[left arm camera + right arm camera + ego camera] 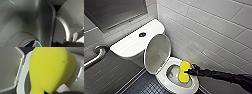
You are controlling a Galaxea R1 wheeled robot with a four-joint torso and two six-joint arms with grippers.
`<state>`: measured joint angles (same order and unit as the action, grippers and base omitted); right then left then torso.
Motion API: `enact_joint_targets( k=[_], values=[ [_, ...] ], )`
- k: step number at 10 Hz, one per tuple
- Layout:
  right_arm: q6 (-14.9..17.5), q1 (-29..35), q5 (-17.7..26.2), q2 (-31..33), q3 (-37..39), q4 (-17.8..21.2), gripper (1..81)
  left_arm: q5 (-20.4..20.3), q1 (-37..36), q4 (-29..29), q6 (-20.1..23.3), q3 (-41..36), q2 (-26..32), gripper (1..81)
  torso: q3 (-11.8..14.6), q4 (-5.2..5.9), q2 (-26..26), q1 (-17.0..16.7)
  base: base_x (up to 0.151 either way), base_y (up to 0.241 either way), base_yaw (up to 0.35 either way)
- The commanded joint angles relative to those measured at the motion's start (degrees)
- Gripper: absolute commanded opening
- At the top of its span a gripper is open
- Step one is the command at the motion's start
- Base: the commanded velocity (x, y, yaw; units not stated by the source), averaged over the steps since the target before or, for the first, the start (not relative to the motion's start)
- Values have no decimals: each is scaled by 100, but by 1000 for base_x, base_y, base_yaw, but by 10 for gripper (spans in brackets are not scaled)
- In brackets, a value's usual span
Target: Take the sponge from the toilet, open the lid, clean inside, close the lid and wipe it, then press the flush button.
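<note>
- I'm watching the right gripper (pixel 188 72) pinching the sponge (pixel 183 72) at its waist, hanging just over the toilet (pixel 162 75) bowl opening.
- I'm judging that scrubbing drag could be twisting the sponge out of that narrow pinch and dropping it into the bowl.
- The lid (pixel 157 53) is standing upright behind the bowl, so a wide arm swing could be knocking it shut.
- The head view is giving me the flush button (pixel 142 34) on the tank.
- The right wrist view is giving me the sponge face close up beside the seat ring (pixel 23 75).

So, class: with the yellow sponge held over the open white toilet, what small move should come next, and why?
Probably lower the right gripper slightly, so the soft yellow sponge presses against the inside of the white ceramic toilet. The pinched sponge hangs over the toilet's opening, and the glossy oval lid already stands open.
</note>
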<state>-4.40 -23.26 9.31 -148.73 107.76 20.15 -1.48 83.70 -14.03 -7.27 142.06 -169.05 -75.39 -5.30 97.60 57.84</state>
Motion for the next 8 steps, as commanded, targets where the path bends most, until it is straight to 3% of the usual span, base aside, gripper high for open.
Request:
enact_joint_targets(
  k=[1, 8],
  values=[
    [-114, 221, -237, 921, -916, 340, 10, 420, 222, 23, 41, -108, -95, 811, 0, 0, 0, 0, 0, 0, 0],
    [-105, -1010, -1028, 2266, -2375, 314, 10, 376, 222, 23, 41, -108, -95, 811, 0, 0, 2, 0, 0, 0, 0]
  ],
)
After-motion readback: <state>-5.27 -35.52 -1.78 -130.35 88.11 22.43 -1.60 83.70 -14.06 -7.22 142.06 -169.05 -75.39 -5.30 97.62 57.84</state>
